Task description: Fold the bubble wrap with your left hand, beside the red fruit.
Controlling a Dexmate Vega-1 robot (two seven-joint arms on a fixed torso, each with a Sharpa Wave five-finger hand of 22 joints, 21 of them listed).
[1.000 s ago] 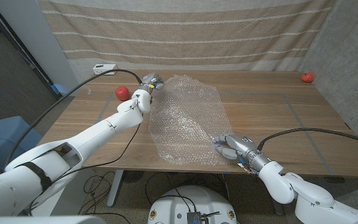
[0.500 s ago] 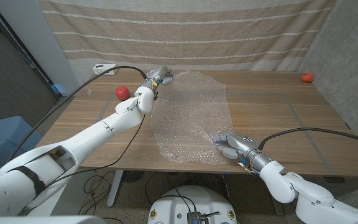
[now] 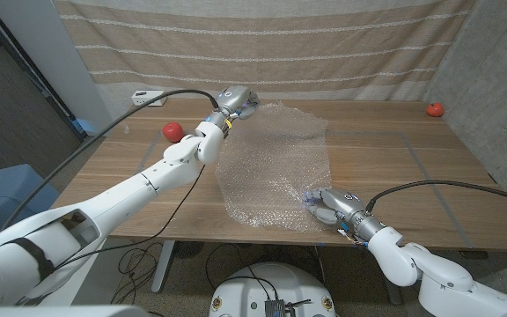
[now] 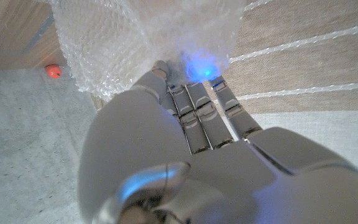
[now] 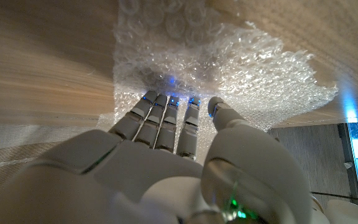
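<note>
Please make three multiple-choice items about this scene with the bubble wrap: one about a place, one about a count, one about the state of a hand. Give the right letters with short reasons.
1. Where is the left hand?
A. at the far edge of the bubble wrap
B. at the table's near edge
C. on a red fruit

2. How many red fruits are on the table?
A. none
B. one
C. two

3. What is the right hand doing?
A. holding a red fruit
B. raised high above the table
C. resting its fingers on the wrap's near corner

Answers:
1 A: the head view shows the left hand at the sheet's far edge, and the left wrist view shows wrap at its fingers.
2 C: one red fruit lies left of the wrap, another at the far right corner.
3 C: the right wrist view shows its fingers on the wrap.
</note>
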